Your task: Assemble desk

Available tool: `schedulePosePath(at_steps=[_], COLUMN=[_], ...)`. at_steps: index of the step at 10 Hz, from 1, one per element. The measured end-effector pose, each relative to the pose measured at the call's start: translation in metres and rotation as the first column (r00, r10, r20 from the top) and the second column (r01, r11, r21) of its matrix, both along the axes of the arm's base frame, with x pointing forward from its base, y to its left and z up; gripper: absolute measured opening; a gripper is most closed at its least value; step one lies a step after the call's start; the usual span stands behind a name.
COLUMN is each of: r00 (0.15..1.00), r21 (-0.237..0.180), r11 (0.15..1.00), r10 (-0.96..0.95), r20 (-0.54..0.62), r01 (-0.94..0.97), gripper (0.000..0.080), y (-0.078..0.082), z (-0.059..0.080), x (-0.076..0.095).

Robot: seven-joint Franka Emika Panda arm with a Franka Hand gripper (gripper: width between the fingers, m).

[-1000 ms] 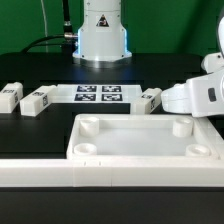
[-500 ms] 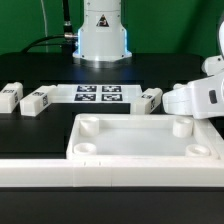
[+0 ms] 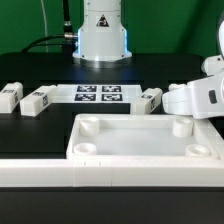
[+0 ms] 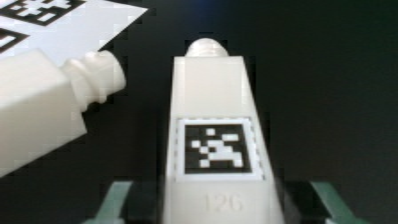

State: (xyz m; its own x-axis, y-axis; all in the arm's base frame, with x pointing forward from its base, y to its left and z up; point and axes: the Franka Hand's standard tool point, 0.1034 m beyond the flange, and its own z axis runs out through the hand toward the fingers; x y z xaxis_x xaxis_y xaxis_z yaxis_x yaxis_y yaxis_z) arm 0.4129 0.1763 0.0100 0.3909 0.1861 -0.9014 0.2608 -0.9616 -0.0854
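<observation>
- Between my fingers [image 4: 125, 205] lies a desk leg [image 4: 217, 110], tag facing up. I judge the grip should sit square on its long flanks and centred, so the leg lifts without twisting.
- My gripper [image 4: 217, 208] stands narrow, astride that leg. It has closed on the leg from each side, so it holds it now.
- Just beside my hand lies a second leg [image 4: 50, 105], apart from the first; best not nudge it.
- The desk panel [image 3: 140, 140] lies close by my hand.
- Farther off is the marker board [image 4: 45, 20].
</observation>
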Motion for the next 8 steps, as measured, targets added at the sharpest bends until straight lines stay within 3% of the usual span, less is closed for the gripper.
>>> schedulePosePath(at_steps=[2,4,5,7,8], r00=[1.0,1.0,1.0,1.0,1.0], r21=[0.014,0.026,0.035,0.084,0.094], r11=[1.0,1.0,0.999,0.996,0.996], r10=[0.002,0.001,0.0,0.004,0.006], r20=[0.003,0.008,-0.001,-0.002,0.005], r01=[-0.002,-0.002,0.0,-0.004,-0.007], gripper=[0.0288,0.0288,0.0288,0.0289,0.0289], y=[-0.002,-0.005,-0.009,-0.022,-0.024], z=[0.005,0.026,0.043,0.074,0.075], x=[0.003,0.011,0.015,0.03,0.032])
